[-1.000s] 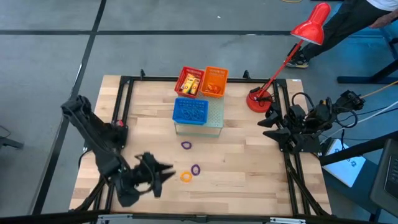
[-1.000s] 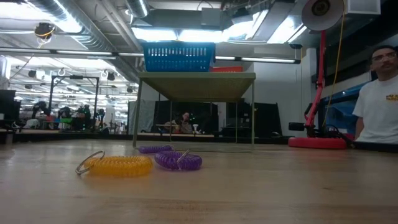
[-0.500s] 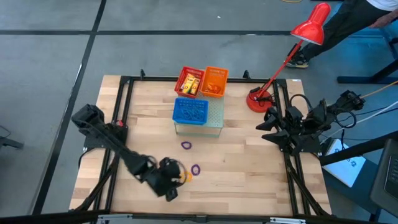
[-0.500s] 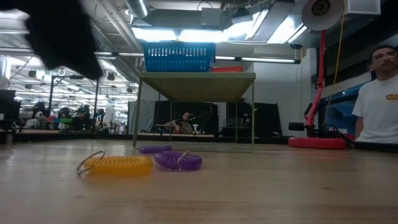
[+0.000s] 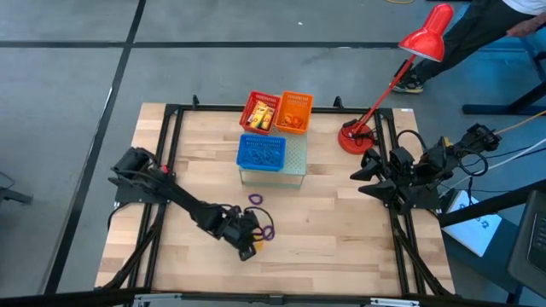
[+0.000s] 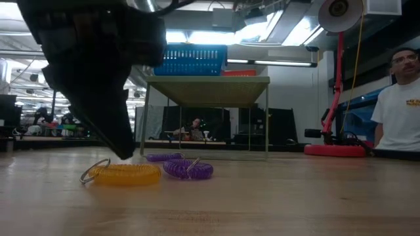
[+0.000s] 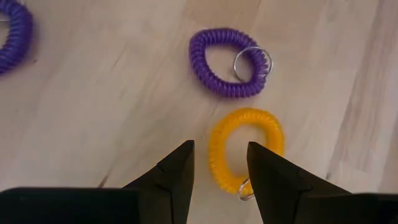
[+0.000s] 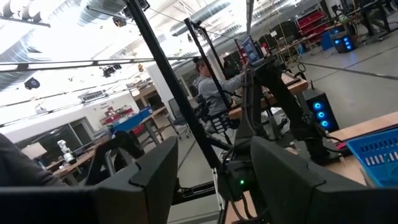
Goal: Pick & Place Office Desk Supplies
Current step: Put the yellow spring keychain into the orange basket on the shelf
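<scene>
Left arm reaches low across the table's front, its left gripper pointing down with the two fingers parted. Right arm rests folded at the table's right edge, its right gripper raised, fingers spread.

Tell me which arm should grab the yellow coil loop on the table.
Left. The left gripper hangs open right over the yellow coil loop, one side of the loop lying between its fingers. The right gripper waits at the table's right edge near the red lamp, far from the loop.
</scene>
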Controlling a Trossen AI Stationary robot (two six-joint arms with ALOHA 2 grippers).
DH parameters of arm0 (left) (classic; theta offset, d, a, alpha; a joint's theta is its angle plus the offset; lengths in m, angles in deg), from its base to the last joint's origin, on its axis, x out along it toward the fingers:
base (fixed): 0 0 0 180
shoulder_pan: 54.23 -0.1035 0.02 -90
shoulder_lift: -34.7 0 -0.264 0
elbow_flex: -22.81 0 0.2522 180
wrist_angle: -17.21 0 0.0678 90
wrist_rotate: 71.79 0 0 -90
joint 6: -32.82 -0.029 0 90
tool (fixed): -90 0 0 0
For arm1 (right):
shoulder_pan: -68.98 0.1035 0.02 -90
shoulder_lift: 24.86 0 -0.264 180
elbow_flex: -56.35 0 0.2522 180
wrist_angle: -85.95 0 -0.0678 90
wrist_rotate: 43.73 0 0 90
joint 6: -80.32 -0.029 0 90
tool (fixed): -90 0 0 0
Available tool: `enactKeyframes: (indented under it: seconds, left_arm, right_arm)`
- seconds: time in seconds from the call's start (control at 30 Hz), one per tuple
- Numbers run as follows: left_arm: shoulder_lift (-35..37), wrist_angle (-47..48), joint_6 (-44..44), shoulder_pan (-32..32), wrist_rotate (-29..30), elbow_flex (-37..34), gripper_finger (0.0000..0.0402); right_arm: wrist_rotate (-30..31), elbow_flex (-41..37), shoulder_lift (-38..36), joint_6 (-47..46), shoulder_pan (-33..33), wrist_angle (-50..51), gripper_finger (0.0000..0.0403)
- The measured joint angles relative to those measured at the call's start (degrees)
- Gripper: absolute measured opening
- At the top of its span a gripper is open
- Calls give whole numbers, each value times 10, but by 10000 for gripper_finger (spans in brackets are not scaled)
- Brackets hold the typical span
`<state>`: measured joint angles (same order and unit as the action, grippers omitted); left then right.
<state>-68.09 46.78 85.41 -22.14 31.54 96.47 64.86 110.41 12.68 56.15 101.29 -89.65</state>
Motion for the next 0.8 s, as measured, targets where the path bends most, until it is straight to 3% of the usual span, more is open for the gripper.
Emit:
enactKeyframes:
  seconds: [0.57,0.8]
  left_arm:
    - [-41,64,55,-1,-19,3,144]
    - [-41,83,39,-1,-35,0,136]
  right_arm:
    - [0,0,0,9,0,3,206]
    - [0,0,0,8,0,3,206]
